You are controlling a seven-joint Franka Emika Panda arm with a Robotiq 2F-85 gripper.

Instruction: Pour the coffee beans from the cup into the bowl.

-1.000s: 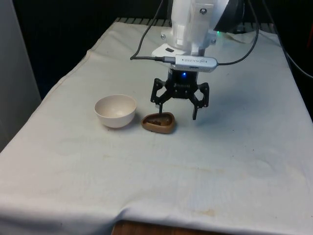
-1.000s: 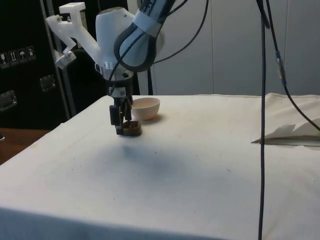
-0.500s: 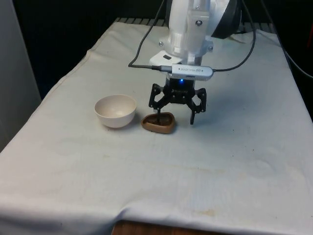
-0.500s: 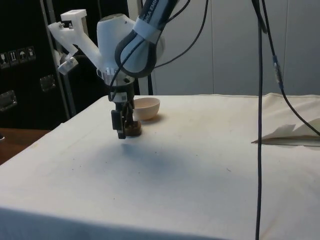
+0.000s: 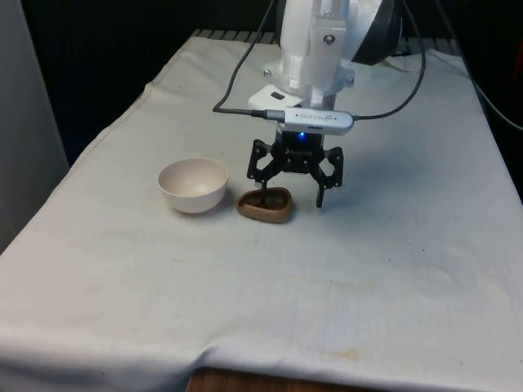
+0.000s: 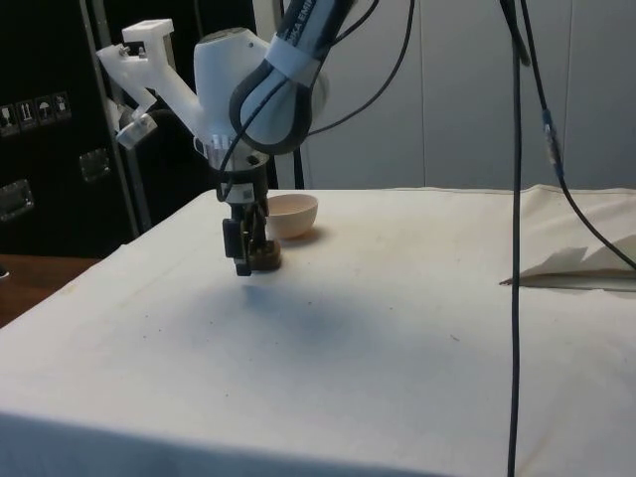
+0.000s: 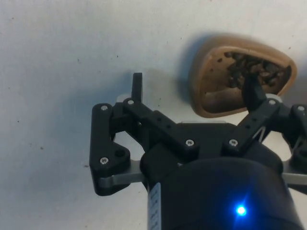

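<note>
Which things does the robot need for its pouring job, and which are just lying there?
Needed:
- brown rounded cup of coffee beans
- cream round bowl
- black two-finger tool

Just there:
- white tablecloth
- folded white paper

From the side you see the gripper (image 6: 241,256) cover much of the cup (image 6: 266,258). The bowl's (image 6: 291,214) inside stays hidden there (rim too high).
</note>
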